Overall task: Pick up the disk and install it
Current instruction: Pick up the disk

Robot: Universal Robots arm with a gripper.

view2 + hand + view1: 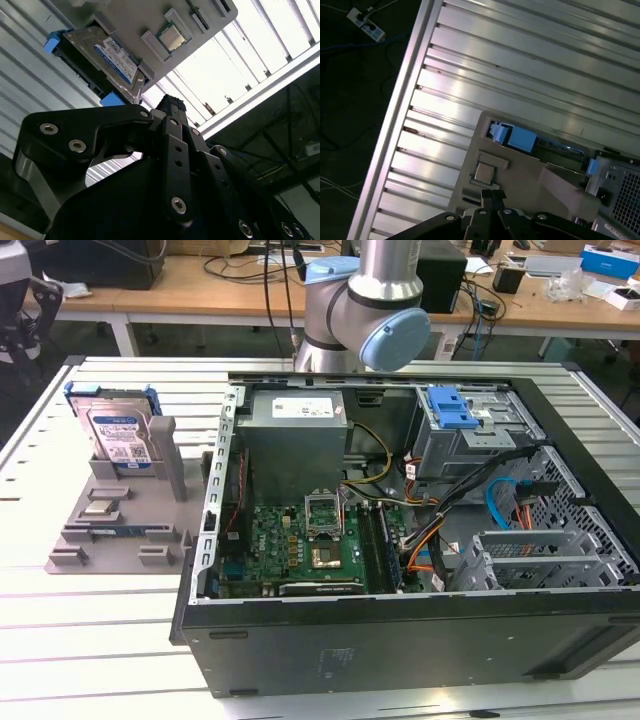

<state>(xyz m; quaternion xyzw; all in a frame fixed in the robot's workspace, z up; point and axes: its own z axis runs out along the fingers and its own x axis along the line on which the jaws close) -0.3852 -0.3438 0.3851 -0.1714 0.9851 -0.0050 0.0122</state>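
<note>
Slatted aluminium table (100, 640), with a grey fixture (120, 530) at the exterior view's left of the open computer case (400, 650). The disk (118, 433) stands on edge in the fixture. In the second wrist view it lies ahead of my gripper (169, 110), well apart. I cannot tell how far the gripper is open.

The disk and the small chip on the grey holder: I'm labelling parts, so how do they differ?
The disk stands on edge; the chip lies flat. The disk is larger, rectangular, labelled white-and-blue with a blue frame; the chip is small, square, plain silver. Both sit on the grey holder, outside the computer case.
</note>
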